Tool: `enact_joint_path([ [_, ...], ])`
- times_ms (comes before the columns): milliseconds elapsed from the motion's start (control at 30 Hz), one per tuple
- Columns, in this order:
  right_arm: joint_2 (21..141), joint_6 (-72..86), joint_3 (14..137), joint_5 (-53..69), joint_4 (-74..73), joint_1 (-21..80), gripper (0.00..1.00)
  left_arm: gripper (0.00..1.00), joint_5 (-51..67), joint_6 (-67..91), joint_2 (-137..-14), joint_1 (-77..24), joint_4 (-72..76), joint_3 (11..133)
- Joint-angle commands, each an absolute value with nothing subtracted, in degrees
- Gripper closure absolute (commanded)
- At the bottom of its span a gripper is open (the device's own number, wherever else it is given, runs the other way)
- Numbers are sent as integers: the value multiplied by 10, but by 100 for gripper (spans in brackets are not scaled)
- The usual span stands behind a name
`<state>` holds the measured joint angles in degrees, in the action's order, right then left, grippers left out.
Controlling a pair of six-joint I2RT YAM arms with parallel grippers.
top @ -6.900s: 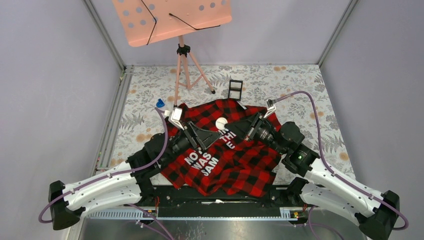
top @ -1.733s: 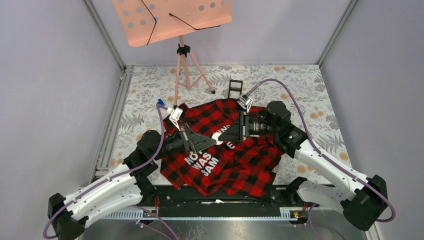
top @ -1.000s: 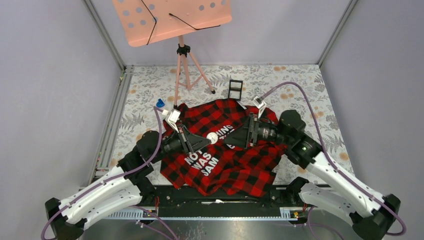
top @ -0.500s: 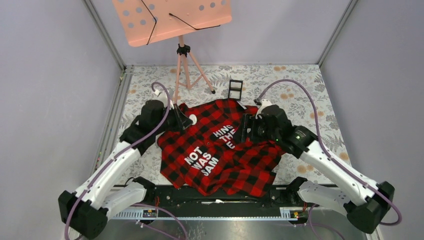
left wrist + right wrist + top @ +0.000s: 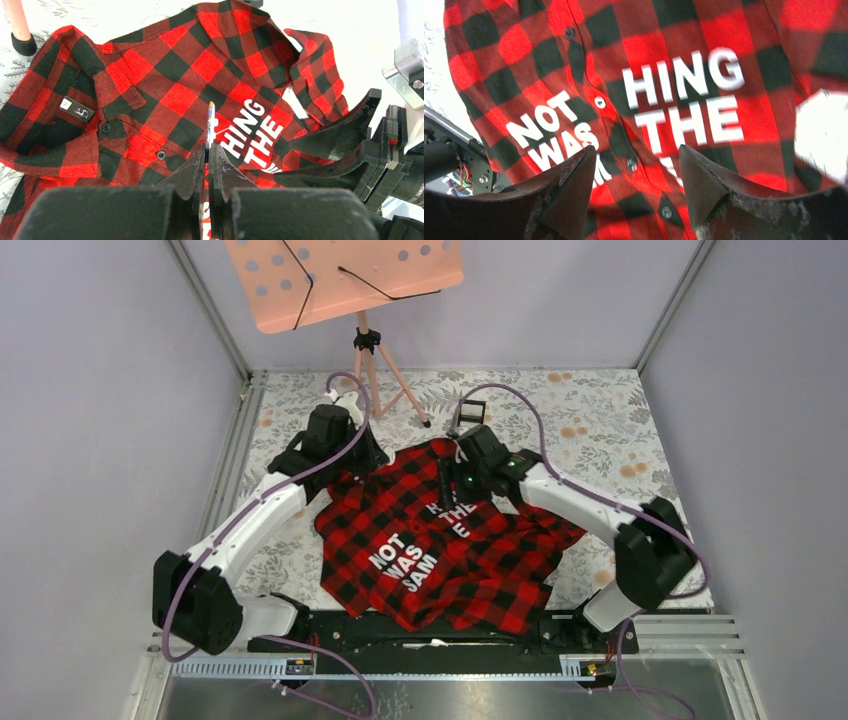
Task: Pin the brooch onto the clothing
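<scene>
- The flannel shirt [image 5: 450, 570] lies spread just past the arm bases, front up. Its white letters [image 5: 684, 100] are readable, with the button placket just beside them.
- The right gripper [image 5: 638, 150] hovers over the letters with its fingers spread and nothing between them.
- The left gripper [image 5: 207, 148] is over the shirt's far-left edge, near the collar. Its fingers are pinched together on the brooch [image 5: 211, 120], which shows edge-on as a thin sliver poking past the tips.
- As I read it, the step in hand is to bring the brooch down onto the cloth.
- To do it well, I'd tip the badge so its back faces the fabric and aim for a flat single layer, away from the buttons and placket. I'd descend slowly, using the right fingers to hold the cloth taut beside the spot, clear of the left ones.
- The badge's face and pin are hidden, so I can't tell if the pin is open. From the top camera the brooch shows as a bit of white at the left fingertips.
- There's a blurred white patch [image 5: 821, 132] at the edge of the right wrist view. I can't tell what it is.
- Farther back, the black frame box [image 5: 470, 412] is partly crossed by the right arm's cable. The pink music stand [image 5: 345, 275] is cut off at the top.
</scene>
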<state>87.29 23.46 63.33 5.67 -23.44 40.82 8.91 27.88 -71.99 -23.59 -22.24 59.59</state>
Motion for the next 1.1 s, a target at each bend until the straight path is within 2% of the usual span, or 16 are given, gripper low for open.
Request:
enact_joint_path([
  [0, 960, 171, 714, 114, -182, 414, 33, 100, 104, 274, -751, -218, -181, 612],
  [333, 1119, 136, 838, 92, -169, 418, 33, 100, 187, 293, -763, -142, -192, 601],
  [467, 1166, 108, 888, 49, -212, 417, 33, 100, 206, 292, -763, -138, -194, 601],
  [867, 1256, 79, 981, 47, -290, 401, 32, 100, 230, 291, -771, -136, -197, 606],
  [1000, 1262, 80, 980, 49, -299, 399, 38, 100, 236, 293, -771, -135, -197, 606],
  [1067, 1259, 82, 974, 50, -298, 399, 47, 100, 237, 293, -771, -136, -197, 605],
])
